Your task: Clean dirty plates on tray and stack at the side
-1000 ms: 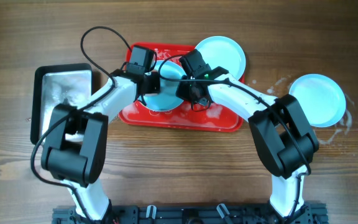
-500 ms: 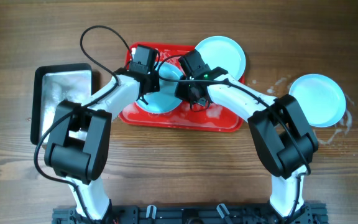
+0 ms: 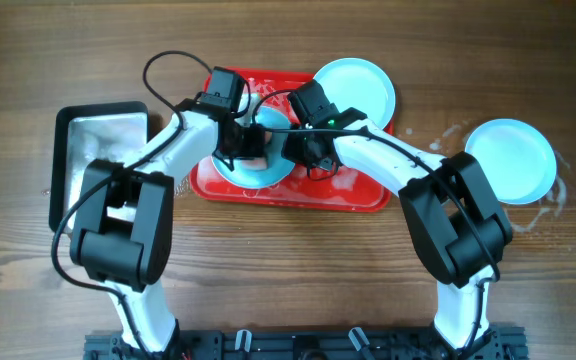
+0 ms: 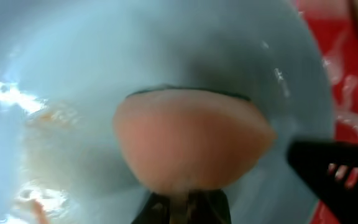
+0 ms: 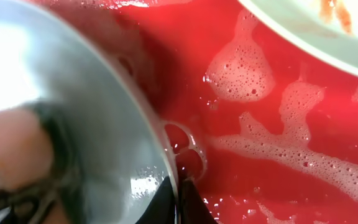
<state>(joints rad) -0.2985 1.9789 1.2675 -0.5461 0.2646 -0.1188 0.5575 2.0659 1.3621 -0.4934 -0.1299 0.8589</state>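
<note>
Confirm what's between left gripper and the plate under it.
A peach sponge, held by the left gripper and pressed against the plate; left wrist view shows it.

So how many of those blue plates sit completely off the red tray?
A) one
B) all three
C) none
A: only the plate on the right lies on the bare table; the middle plate lies in the tray, and the far plate overlaps the tray's corner.
</note>
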